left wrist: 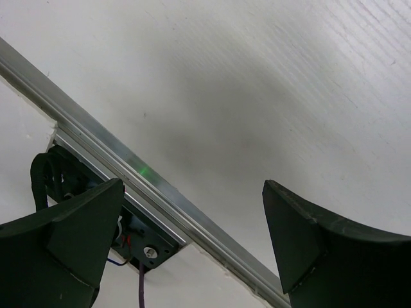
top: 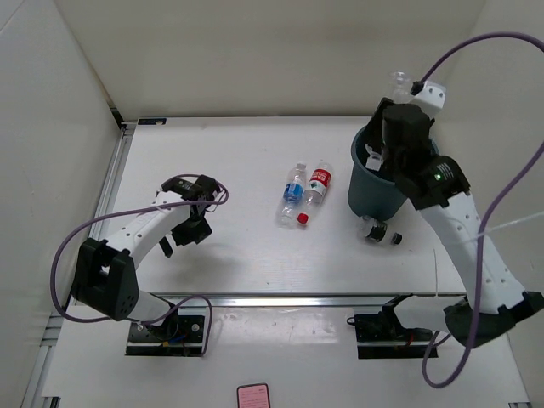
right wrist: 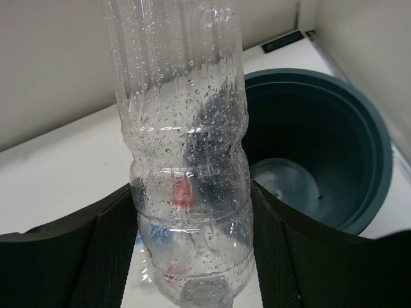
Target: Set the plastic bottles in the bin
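The dark teal bin (top: 365, 191) stands at the back right of the table; its inside shows in the right wrist view (right wrist: 340, 128). My right gripper (top: 382, 151) hovers over the bin's rim, shut on the plain clear bottle (right wrist: 183, 147) (top: 398, 82), whose end sticks up above the arm. The blue-labelled bottle (top: 292, 192) and the red-labelled bottle (top: 317, 184) with its red cap lie side by side left of the bin. The dark-capped bottle (top: 381, 231) lies in front of the bin. My left gripper (left wrist: 192, 218) is open and empty, far left over bare table (top: 184, 236).
A metal rail (left wrist: 148, 186) runs along the table's near edge, with the arm's base mount just beyond it. White walls enclose the table at the back and left. A purple cable (top: 476, 42) loops above the right arm.
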Controlling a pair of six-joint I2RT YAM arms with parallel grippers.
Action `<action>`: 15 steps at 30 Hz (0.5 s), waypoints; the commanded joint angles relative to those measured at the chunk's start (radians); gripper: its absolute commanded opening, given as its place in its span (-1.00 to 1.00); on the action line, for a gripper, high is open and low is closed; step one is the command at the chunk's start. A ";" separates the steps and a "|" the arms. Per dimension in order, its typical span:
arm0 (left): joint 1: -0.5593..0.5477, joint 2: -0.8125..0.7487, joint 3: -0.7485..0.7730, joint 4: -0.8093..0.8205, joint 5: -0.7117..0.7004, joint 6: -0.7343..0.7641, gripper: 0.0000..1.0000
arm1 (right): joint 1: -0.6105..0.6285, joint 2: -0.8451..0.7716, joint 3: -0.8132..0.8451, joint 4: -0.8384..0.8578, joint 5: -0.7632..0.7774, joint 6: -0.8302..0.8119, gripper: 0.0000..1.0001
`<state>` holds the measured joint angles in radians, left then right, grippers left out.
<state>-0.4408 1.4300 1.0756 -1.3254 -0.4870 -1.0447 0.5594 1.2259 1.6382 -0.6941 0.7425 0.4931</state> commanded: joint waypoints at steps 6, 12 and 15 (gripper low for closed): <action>-0.006 -0.008 0.046 0.002 -0.021 -0.038 1.00 | -0.237 0.069 -0.015 0.111 -0.066 -0.102 -0.72; -0.006 0.035 0.086 -0.018 -0.041 -0.048 1.00 | -0.361 0.069 -0.124 0.241 -0.169 -0.142 -0.67; -0.006 0.059 0.096 -0.027 -0.051 -0.048 1.00 | -0.374 0.095 -0.124 0.251 -0.178 -0.151 -0.38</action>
<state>-0.4412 1.4754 1.1370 -1.3369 -0.5022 -1.0748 0.1921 1.3174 1.5127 -0.5476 0.6067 0.3836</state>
